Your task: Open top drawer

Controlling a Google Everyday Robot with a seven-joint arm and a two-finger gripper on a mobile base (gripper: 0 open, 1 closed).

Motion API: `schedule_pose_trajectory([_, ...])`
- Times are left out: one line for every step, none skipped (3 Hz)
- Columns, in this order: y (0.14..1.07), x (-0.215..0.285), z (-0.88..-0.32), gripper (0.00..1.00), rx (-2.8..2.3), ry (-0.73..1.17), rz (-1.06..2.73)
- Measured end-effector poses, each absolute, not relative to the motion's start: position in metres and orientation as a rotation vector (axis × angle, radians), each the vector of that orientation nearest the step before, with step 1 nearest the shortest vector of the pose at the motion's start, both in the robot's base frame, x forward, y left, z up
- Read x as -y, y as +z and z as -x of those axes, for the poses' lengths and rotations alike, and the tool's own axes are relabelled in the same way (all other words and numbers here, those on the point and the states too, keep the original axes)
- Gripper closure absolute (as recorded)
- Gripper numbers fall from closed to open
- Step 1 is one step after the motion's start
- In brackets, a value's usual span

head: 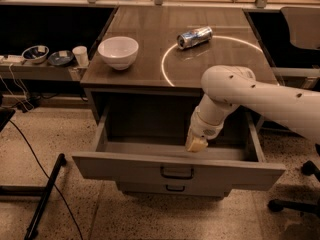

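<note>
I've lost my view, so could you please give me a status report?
Gripper low inside top drawer, near its front. Drawer stands wide open. Nothing obstructing.

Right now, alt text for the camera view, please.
The top drawer stands pulled far out of the cabinet, with the robot's gripper hanging inside it near the front panel. On the cabinet top sit a white bowl and a can lying on its side.
</note>
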State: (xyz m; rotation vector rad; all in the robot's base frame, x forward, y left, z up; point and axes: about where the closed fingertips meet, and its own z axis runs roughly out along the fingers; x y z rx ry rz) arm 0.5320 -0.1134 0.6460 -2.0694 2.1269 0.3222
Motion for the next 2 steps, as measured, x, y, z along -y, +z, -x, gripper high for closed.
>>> schedule_pose_trajectory([0.657, 0.116, -0.499, 0.88, -2.074, 0.433, 2.093])
schedule_pose_trajectory([0.671, 0.120, -0.465, 0.94, -2.008, 0.552, 2.112])
